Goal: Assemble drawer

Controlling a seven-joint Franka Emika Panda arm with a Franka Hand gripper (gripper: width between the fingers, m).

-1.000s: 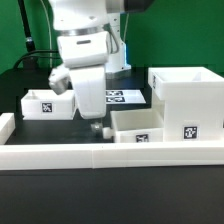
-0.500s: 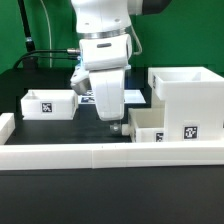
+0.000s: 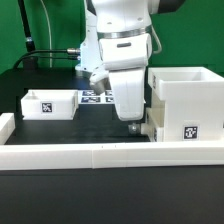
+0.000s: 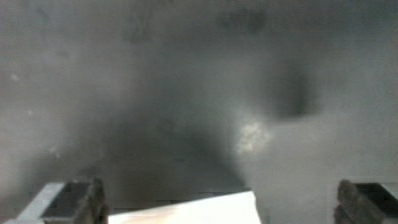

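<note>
The white housing (image 3: 186,100) stands at the exterior view's right, with a square tag low on its front. One small tray (image 3: 50,103) with a tag sits at the exterior view's left. The second tray (image 3: 152,128) is mostly inside the housing and its end sticks out at the housing's left side. My gripper is low, just left of the housing. In the wrist view my gripper (image 4: 217,206) is open, its dark fingers (image 4: 71,204) stand wide apart, and a white corner (image 4: 205,213) of a part lies between them without being gripped.
A long low white wall (image 3: 100,155) runs along the table's front. The marker board (image 3: 97,97) lies flat behind my arm. A green backdrop and cables are at the rear.
My arm has moved towards the exterior view's right, from mid-table to the housing. The second tray has shifted right with it and now shows far less.
</note>
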